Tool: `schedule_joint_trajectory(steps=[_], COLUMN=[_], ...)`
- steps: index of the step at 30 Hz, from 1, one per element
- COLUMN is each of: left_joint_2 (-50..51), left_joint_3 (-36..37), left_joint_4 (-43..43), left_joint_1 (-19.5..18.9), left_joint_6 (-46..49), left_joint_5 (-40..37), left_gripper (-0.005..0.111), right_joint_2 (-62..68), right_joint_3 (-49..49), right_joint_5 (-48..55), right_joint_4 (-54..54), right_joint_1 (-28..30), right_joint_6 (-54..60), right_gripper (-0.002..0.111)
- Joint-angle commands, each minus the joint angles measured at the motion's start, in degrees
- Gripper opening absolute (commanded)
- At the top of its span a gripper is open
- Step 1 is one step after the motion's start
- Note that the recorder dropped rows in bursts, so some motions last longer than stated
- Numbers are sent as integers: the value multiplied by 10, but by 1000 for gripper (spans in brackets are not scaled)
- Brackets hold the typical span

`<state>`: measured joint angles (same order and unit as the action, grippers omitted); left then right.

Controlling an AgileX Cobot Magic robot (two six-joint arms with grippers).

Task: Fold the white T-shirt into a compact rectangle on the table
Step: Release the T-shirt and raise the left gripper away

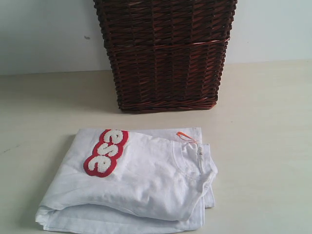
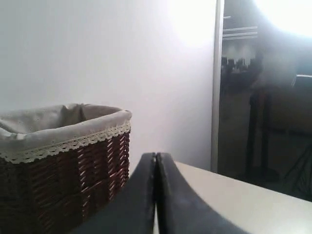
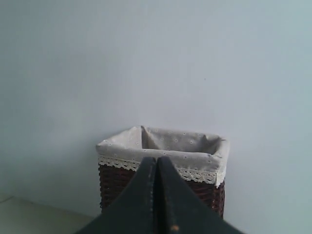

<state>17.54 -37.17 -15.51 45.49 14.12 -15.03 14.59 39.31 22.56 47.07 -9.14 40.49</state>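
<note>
Fingers of the left gripper (image 2: 156,158), dark and tapered, are being shown pressed flat together with nothing pinched between them, above the broad pale cream tabletop (image 2: 253,204). The right gripper (image 3: 156,161) is being shown closed in the same way and empty. Neither gripper is being caught in the exterior view, so neither is touching cloth.

Beyond both, the dark brown wicker basket (image 1: 165,53) with its grey lace-trimmed liner (image 3: 180,141) is standing at the back of the tabletop. In front of it, and apart from it, the white short-sleeved cotton T-shirt (image 1: 146,180) is lying folded into a stacked, roughly rectangular bundle. Its red-outlined fuzzy lettering (image 1: 105,152) and orange collar tag (image 1: 184,135) are facing up.

The folding is being judged essentially complete. At most, the uneven layered edges nearest the camera are being left for squaring.
</note>
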Motion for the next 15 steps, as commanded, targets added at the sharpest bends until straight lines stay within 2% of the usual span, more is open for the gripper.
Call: schedule_joint_trajectory(steps=[1, 4, 12, 15], left_joint_2=[-119, -175, -168, -169], left_joint_3=[102, 170, 301, 326], left_joint_4=[0, -19, -47, -56], left_joint_1=[2, 2, 2, 2], left_joint_6=[-4, -11, -27, -27], left_joint_5=[55, 100, 245, 264], left_gripper=[0, 0, 0, 0], right_joint_2=[-72, -115, -146, -146], right_joint_3=[-80, -129, -214, -232], right_joint_5=[-69, -95, -107, -107], right_joint_4=[6, 8, 9, 9], right_joint_1=[2, 2, 2, 2], right_joint_6=[-39, -60, -62, -62], right_gripper=[0, 0, 0, 0])
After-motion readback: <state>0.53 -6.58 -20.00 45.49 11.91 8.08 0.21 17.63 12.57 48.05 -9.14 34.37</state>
